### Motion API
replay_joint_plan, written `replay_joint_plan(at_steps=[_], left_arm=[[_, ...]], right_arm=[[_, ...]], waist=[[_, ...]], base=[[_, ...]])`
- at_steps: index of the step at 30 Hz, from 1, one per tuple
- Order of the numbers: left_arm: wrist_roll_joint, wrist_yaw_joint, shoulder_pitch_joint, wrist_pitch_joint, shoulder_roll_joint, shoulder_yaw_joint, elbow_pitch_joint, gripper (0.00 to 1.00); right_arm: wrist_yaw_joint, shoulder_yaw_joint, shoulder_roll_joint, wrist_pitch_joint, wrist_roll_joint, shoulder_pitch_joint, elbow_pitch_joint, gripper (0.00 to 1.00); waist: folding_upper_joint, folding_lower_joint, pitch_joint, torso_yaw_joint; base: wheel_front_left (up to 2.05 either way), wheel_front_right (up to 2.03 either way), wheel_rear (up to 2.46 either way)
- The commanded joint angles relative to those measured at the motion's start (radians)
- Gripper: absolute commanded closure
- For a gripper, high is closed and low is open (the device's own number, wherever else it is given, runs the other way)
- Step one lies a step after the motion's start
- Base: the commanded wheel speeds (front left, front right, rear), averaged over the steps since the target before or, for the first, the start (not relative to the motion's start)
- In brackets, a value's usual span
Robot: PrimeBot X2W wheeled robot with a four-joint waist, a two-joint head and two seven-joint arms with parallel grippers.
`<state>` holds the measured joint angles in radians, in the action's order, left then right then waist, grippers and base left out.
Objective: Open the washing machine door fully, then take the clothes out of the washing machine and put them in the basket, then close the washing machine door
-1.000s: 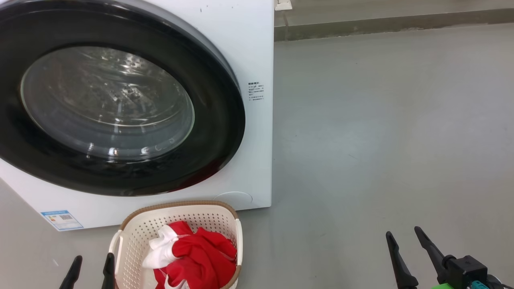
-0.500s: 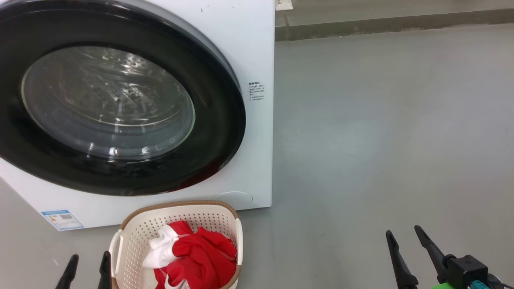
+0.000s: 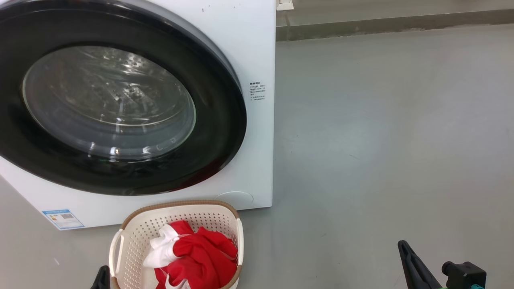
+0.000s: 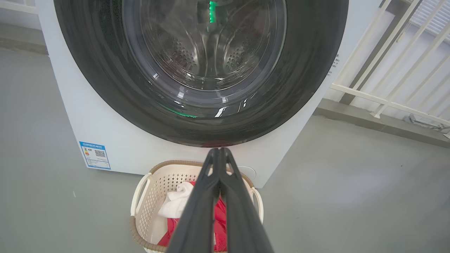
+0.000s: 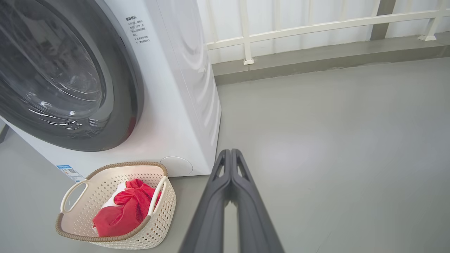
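My left claw (image 4: 219, 154) and right claw (image 5: 231, 154) are closed, empty. Soft red-and-white clothes (image 3: 200, 257) sit in the cream perforated plastic basket (image 3: 176, 204), lower left, below the white washing machine's (image 3: 253, 48) round black-rimmed glass door (image 3: 219, 120). An uncaught latch might let it swing open.

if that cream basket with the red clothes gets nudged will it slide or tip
The cream-white perforated plastic basket probably slides easily: it sits on a smooth grey floor. Likely light, holding only soft red-and-white fabric clothes. Its low, wide shape makes tipping unlikely.
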<state>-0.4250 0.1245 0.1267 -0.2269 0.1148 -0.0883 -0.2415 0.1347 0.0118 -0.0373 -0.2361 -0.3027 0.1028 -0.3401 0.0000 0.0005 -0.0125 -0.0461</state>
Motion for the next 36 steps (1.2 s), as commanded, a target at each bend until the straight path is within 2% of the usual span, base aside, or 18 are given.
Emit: replay_joint_plan(at_steps=[1,36], left_arm=[[-0.037,0.000,-0.018,0.011,0.013,-0.006,0.019,1.00],[-0.386,0.002,-0.085,0.111,-0.011,-0.012,0.012,1.00]], right_arm=[[0.000,0.003,-0.012,0.008,-0.041,-0.015,0.027,1.00],[-0.002,0.025,-0.019,0.105,-0.433,-0.075,0.047,1.00]], waist=[[0.0000,0.0000,0.001,0.001],[0.0000,-0.0005,0.007,0.015]], base=[[0.00,0.00,0.00],[0.00,0.00,0.00]])
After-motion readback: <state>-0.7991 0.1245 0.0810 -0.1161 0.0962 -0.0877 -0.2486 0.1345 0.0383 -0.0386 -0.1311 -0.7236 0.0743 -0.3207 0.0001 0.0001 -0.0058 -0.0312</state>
